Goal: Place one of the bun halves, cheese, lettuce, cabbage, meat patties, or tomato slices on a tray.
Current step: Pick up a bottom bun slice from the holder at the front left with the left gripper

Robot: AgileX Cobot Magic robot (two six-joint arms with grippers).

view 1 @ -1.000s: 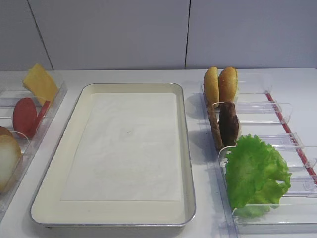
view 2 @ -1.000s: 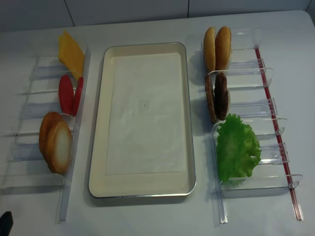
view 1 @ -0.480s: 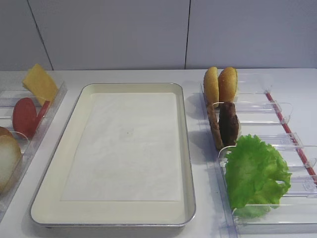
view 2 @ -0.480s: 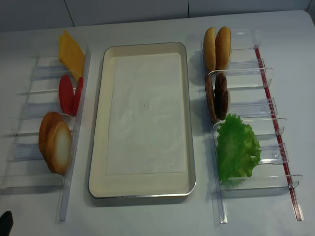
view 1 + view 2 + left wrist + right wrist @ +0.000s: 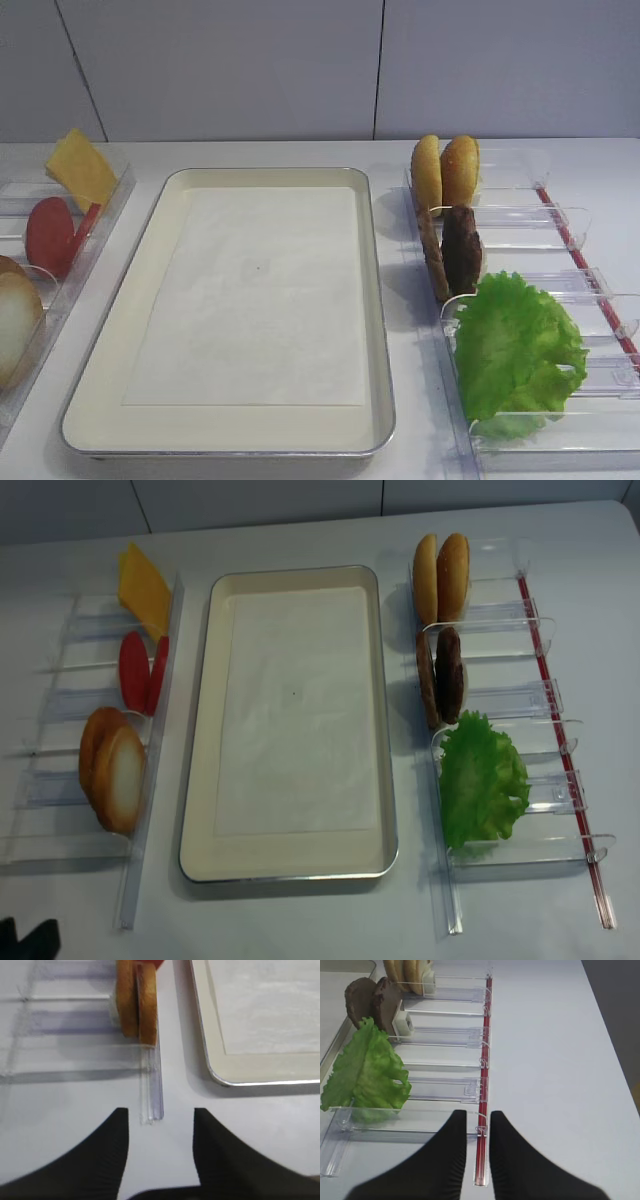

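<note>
The cream tray lies in the middle with only its paper liner inside. The left rack holds yellow cheese, red tomato slices and the bun halves, all on edge. Dark meat patties and frilly lettuce stand in the right rack. No cabbage shows. My left gripper is open and empty over bare table, just short of the bun halves and beside the tray corner. My right gripper hovers at the right rack's near end, jaws a narrow gap apart, holding nothing.
Two small golden-orange buns stand at the far end of the right clear rack, which has a red strip along its outer edge. The left clear rack runs alongside the tray. White table surrounds everything.
My left gripper's jaws have spread apart, and its dark shape at the bottom left of the overhead view has grown wider. Nothing on the racks or tray has moved.
</note>
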